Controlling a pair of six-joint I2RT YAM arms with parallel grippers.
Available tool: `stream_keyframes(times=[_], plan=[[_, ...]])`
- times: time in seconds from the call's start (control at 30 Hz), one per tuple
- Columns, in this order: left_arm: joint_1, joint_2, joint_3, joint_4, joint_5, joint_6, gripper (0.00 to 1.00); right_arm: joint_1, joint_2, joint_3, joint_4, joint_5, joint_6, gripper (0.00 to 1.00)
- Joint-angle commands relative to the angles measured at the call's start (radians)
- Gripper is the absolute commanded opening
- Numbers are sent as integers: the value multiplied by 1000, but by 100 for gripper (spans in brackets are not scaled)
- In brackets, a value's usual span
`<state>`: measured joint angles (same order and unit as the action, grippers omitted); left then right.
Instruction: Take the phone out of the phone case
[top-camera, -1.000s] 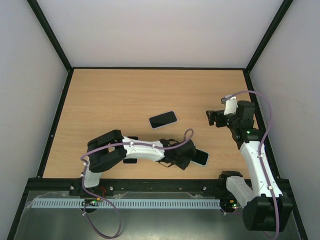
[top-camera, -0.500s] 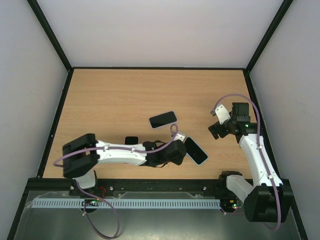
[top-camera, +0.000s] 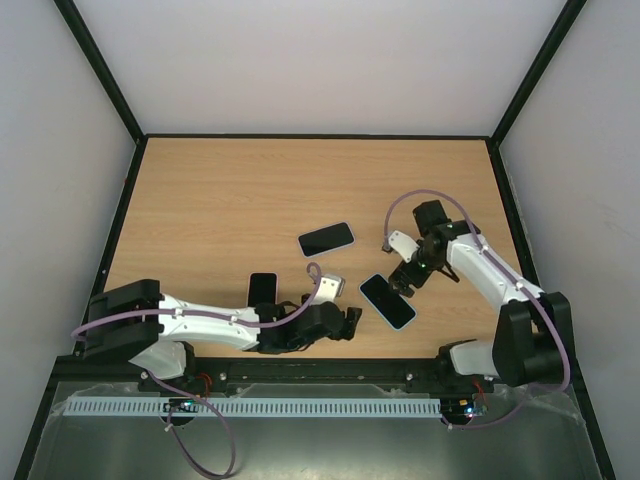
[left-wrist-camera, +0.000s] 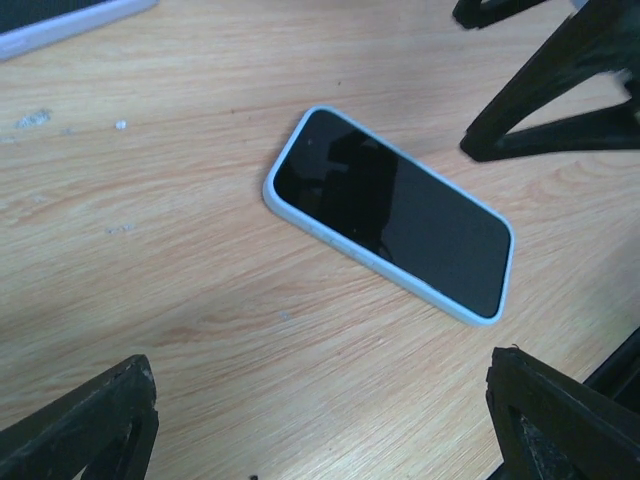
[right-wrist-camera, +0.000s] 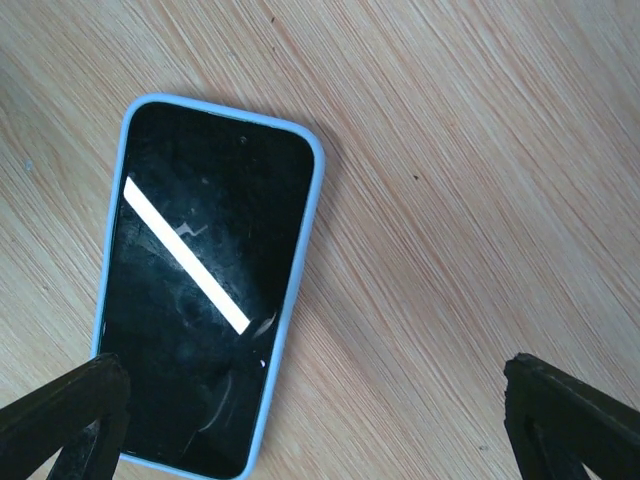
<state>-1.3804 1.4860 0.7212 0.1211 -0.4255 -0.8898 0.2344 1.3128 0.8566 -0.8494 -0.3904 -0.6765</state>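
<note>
The phone (top-camera: 386, 299) lies flat and screen-up on the wooden table, inside its light blue phone case (left-wrist-camera: 380, 266). My left gripper (top-camera: 348, 323) stands open just left of it, a little apart, with the phone (left-wrist-camera: 392, 214) ahead of the fingers and nothing between them (left-wrist-camera: 325, 440). My right gripper (top-camera: 405, 282) hovers open at the phone's right end. In the right wrist view the phone (right-wrist-camera: 200, 290) lies toward the left finger (right-wrist-camera: 60, 420), with its case rim (right-wrist-camera: 300, 262) showing. That open right gripper (right-wrist-camera: 315, 430) touches nothing.
A second phone in a pale case (top-camera: 326, 239) lies farther back at mid-table, and its edge (left-wrist-camera: 60, 22) shows in the left wrist view. A third phone (top-camera: 262, 289) in a pale case lies by the left arm. Black frame rails (top-camera: 120, 230) border the table.
My left gripper has opened, let go of the cased phone and drawn back leftward and nearer. The phone now lies flat. My right arm has swung in from the right, down over the phone.
</note>
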Motion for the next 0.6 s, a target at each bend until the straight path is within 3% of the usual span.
stream_keyframes(times=[0.0,0.2,0.37,0.57], plan=[[-11,-42,50,-35,-106,4,89,53,52,44,-30,61,74,98],[-15,-85,30,-41,-133,-3,89,75,121,76,-44,77,152,98],[-15,-101,41,-103,-178,-19,96,104,175,73,-77,72,179,98],[-14,-127,31,-115,-193,-23,96,218,204,26,-20,151,218,98]])
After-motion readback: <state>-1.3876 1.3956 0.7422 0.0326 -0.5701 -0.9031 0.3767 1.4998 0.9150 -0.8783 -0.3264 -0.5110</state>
